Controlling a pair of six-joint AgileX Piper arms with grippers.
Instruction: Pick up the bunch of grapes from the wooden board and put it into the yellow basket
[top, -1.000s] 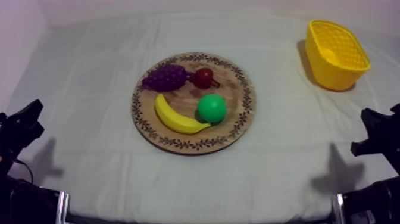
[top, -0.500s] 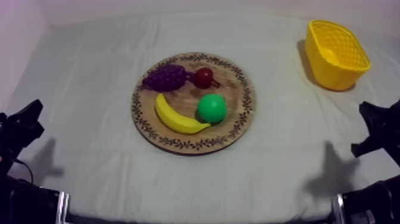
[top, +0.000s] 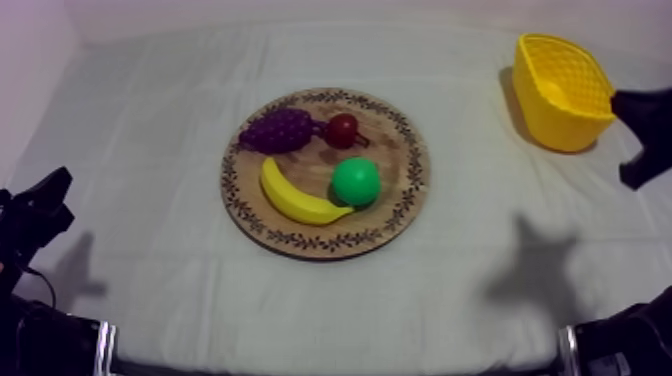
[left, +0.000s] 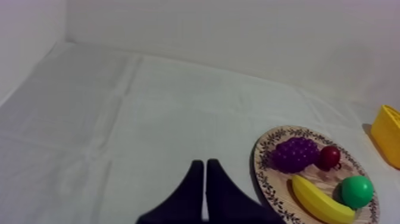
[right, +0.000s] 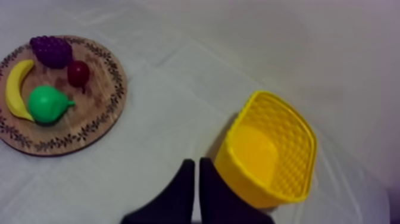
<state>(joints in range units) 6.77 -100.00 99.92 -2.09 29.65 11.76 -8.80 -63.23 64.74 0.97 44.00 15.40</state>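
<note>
Bunch of grapes (top: 277, 130) on wooden board (top: 325, 247), just beside small red fruit (top: 342, 130). Right claw (right: 197, 174) pinched closed, empty, by yellow basket (top: 565, 90); left claw (left: 205, 174) same. Risk: approaching unopened shoves grapes, bumps the fruit.

My left gripper (left: 205, 163) hangs over the grey-white cloth (left: 119, 119), its two black fingers pressed together in a narrow wedge with nothing between them. The wooden board (left: 262, 179) lies at three o'clock from my fingertips. On it the bunch of grapes (left: 294, 154) sits at ten o'clock, just beside the small red fruit (left: 328, 157) at twelve. The banana (left: 318, 201) lies at six and the pear (left: 357, 190) at four. The yellow basket (left: 390, 136) stands off the board's two o'clock side.
</note>
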